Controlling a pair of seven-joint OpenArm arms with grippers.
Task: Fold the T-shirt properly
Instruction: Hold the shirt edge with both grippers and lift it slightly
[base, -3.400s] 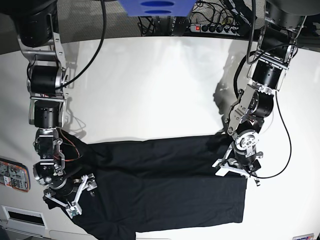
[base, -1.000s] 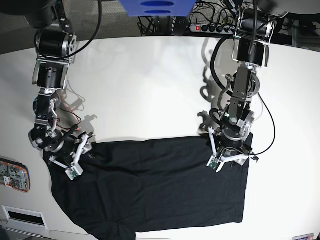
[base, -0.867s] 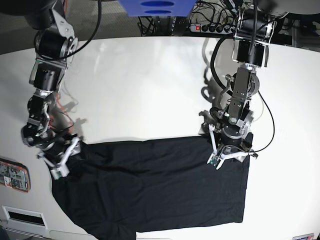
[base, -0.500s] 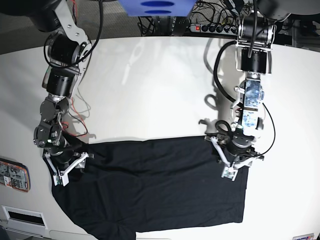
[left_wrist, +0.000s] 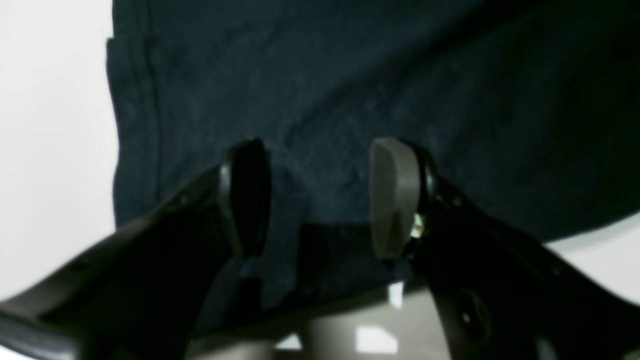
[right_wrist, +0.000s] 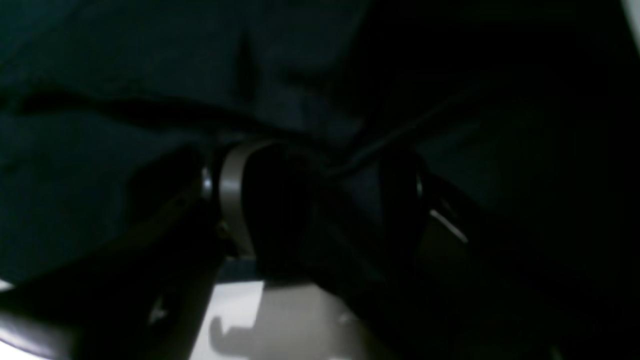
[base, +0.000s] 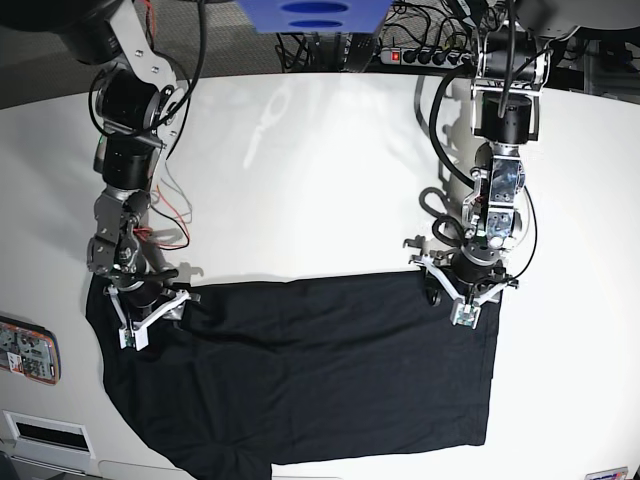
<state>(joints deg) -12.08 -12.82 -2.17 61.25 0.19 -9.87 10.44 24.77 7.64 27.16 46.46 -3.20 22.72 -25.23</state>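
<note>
Though dim, T-shirt (right_wrist: 125, 100) folds (barely legible)

black short-sleeved T-shirt (base: 300, 370) flat on white surface (base: 300, 180) | left tool (base: 466, 290), right tool (base: 148, 305) over its far corners

A white bench (base: 320, 170) fills the view. Behind it lies a power strip (base: 425, 56) among cables. A blue object (base: 312, 14) hangs at top.
</note>
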